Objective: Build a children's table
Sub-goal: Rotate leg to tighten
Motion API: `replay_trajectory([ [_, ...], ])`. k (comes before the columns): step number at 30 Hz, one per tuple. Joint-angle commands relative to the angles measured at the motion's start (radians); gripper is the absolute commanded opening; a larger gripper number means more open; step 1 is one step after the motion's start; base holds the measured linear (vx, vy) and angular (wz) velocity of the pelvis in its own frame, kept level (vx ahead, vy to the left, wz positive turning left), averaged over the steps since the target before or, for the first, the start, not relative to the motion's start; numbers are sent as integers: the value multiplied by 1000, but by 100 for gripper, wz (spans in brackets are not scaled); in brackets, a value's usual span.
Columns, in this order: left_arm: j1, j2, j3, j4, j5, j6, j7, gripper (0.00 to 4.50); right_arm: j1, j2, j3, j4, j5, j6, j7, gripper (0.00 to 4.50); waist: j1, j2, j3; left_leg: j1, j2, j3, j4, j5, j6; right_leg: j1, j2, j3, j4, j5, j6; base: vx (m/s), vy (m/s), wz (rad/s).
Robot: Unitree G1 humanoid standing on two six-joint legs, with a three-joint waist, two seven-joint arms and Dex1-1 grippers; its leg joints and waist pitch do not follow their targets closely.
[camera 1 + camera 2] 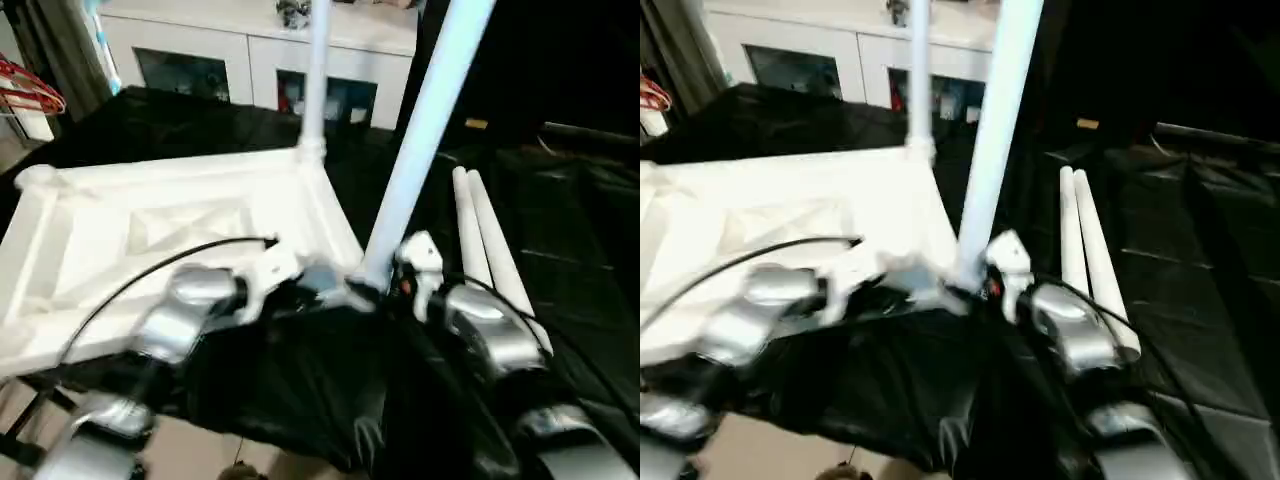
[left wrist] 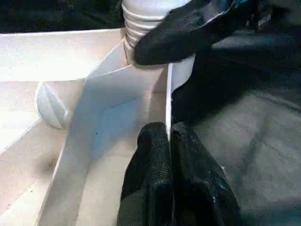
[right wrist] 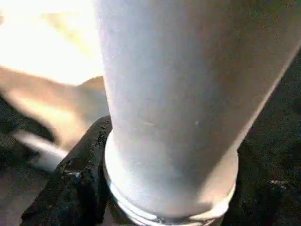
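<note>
The children's table lies upside down on black cloth, its white ribbed tabletop [image 1: 150,230] at the left. One white leg [image 1: 316,80] stands upright in the far corner socket. A second leg [image 1: 425,130] rises, leaning, from the near right corner. My right gripper [image 3: 169,188] is shut around that leg's base, one black finger [image 2: 188,28] against its ribbed end. My left gripper [image 2: 168,129] is shut on the tabletop's thin rim just beside that corner. Two more legs [image 1: 490,250] lie side by side on the cloth to the right.
A white cabinet with glass doors [image 1: 250,60] stands behind the work surface. A red wire object [image 1: 25,90] sits at the far left. The black cloth [image 1: 300,400] hangs over the near edge, with floor below. A black cable [image 1: 150,275] arcs over the tabletop.
</note>
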Motion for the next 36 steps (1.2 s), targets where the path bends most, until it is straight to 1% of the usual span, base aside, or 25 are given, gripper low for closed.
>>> replay_trajectory([
  [1, -36, -69, 11, 37, 12, 9, 141, 0, -8, 72, 19, 65, -31, 33, -128, 277, -3, -1, -54, 13, 40, -14, -70, -250, -6, 41, -82, 52, -89, -310, -151, 0, 0, 0],
  [3, -42, -83, 9, 47, 20, 8, 165, 0, -15, 89, 11, 79, -31, 32, -157, 277, -5, -1, -53, 14, 40, -14, -71, -258, -10, 39, -82, 52, -92, -330, -145, 0, 0, 0],
  [4, -46, -98, 6, 53, 25, 7, 179, 0, -19, 106, 14, 87, -36, 21, -171, 277, -2, 0, -54, 15, 39, -15, -71, -263, -11, 40, -83, 51, -92, -337, -139, 0, 0, 0],
  [6, -48, -119, -1, 54, 29, 5, 185, 0, -25, 129, 22, 101, -45, -3, -184, 277, -2, 1, -56, 14, 41, -15, -71, -260, -6, 39, -83, 53, -91, -304, -142, 0, 0, 0],
  [7, -40, -122, -12, 43, 27, -11, 162, 0, -29, 142, 7, 103, -22, -9, -157, 312, -2, 4, -56, 12, 41, -16, -72, -263, -3, 41, -81, 52, -88, -288, -144, 0, 0, 0],
  [9, -34, -118, -15, 34, 24, -17, 148, 0, -30, 142, 0, 99, -10, -4, -142, 347, -3, 5, -56, 13, 41, -15, -73, -272, -1, 41, -80, 52, -89, -279, -148, 0, 0, 0],
  [11, -19, -107, -19, 17, 18, -33, 119, 0, -31, 131, 0, 89, -10, -9, -120, 356, -4, 5, -56, 11, 41, -16, -74, -272, 2, 43, -80, 51, -88, -273, -150, 0, 0, 0],
  [12, -3, -91, -19, -5, 6, -44, 82, 0, -33, 111, -2, 86, -12, -12, -107, 368, -3, 7, -56, 11, 41, -16, -73, -273, 3, 43, -80, 51, -88, -272, -150, 0, 0, 0],
  [13, -3, -91, -19, -5, 5, -44, 82, 0, -33, 111, -2, 86, -12, -12, -106, 381, -4, 5, -56, 11, 43, -17, -73, -275, 4, 43, -82, 52, -88, -269, -153, 0, 0, 0],
  [15, 18, -62, -23, -34, -5, -54, 28, 0, -33, 72, -1, 71, -3, -14, -39, 381, -5, 5, -58, 9, 41, -15, -71, -256, 11, 45, -81, 52, -86, -247, -157, 0, 0, 0],
  [16, 30, -44, -28, -49, -11, -59, -6, 0, -28, 50, 6, 52, 6, -11, 19, 381, -4, 5, -60, 8, 42, -16, -70, -249, 15, 49, -82, 51, -82, -230, -161, 0, 0, 0],
  [17, 39, -29, -31, -59, -16, -60, -31, 0, -20, 30, 19, 31, 10, -11, 74, 381, -4, 3, -61, 5, 42, -14, -67, -222, 28, 52, -79, 51, -78, -182, -170, 0, 0, 0],
  [18, 45, -16, -33, -66, -20, -61, -50, 0, -10, 12, 33, 10, 11, -12, 120, 381, -3, 5, -61, 5, 42, -13, -65, -210, 34, 50, -78, 51, -75, -159, -176, 0, 0, 0],
  [19, 49, -8, -34, -71, -22, -62, -62, 0, -4, 1, 41, -4, 11, -14, 151, 381, -2, 3, -63, 3, 40, -10, -61, -174, 52, 52, -75, 51, -69, -93, -191, 0, 0, 0],
  [21, 59, 19, -37, -84, -34, -59, -109, 0, 23, -40, 79, -53, 7, -29, 256, 381, 4, 5, -65, 5, 41, -10, -58, -153, 63, 53, -74, 49, -63, -56, -203, 0, 0, 0],
  [22, 66, 40, -38, -96, -45, -56, -148, 0, 46, -75, 109, -91, 5, -36, 336, 381, 2, 4, -65, 5, 42, -9, -58, -152, 65, 52, -73, 48, -62, -46, -208, 0, 0, 0],
  [24, 70, 49, -38, -103, -51, -55, -167, 0, 56, -91, 122, -109, 3, -37, 374, 381, 5, 5, -65, 6, 44, -9, -56, -150, 73, 53, -72, 47, -60, -34, -216, 0, 0, 0],
  [25, 73, 58, -39, -108, -53, -54, -182, 0, 64, -104, 131, -123, 4, -39, 403, 381, 4, 2, -64, 4, 44, -8, -57, -153, 76, 53, -71, 46, -60, -38, -219, 0, 0, 0],
  [26, 75, 68, -41, -113, -56, -57, -197, 0, 70, -117, 140, -136, 5, -36, 431, 381, 3, 1, -63, 5, 43, -8, -57, -161, 76, 52, -72, 46, -63, -59, -221, 0, 0, 0],
  [28, 83, 95, -42, -129, -67, -53, -244, 0, 85, -152, 160, -170, 10, -33, 511, 381, 6, -1, -60, 6, 44, -8, -59, -185, 71, 53, -75, 47, -69, -116, -212, 0, 0, 0],
  [31, 87, 119, -43, -138, -75, -52, -281, 0, 94, -178, 176, -199, 18, -26, 573, 381, 6, 0, -57, 5, 45, -9, -61, -204, 64, 49, -76, 48, -73, -174, -199, 0, 0, 0],
  [32, 89, 126, -44, -141, -77, -53, -292, 0, 97, -184, 180, -208, 20, -23, 589, 381, 5, 0, -57, 5, 45, -9, -62, -205, 62, 50, -76, 48, -74, -178, -199, 0, 0, 0],
  [33, 89, 126, -44, -141, -77, -53, -292, 0, 97, -184, 180, -208, 20, -23, 589, 366, 5, 0, -58, 7, 45, -9, -62, -208, 58, 48, -76, 48, -75, -186, -199, 0, 0, 0],
  [34, 92, 140, -45, -148, -85, -47, -317, 0, 98, -189, 183, -222, 28, -14, 611, 366, 6, -2, -58, 6, 45, -9, -62, -205, 60, 49, -75, 49, -73, -184, -199, 0, 0, 0],
  [36, 97, 160, -45, -160, -97, -37, -351, 0, 101, -195, 188, -248, 43, 3, 640, 345, 7, -3, -58, 6, 45, -9, -62, -195, 63, 49, -74, 48, -72, -175, -197, 0, 0, 0],
])
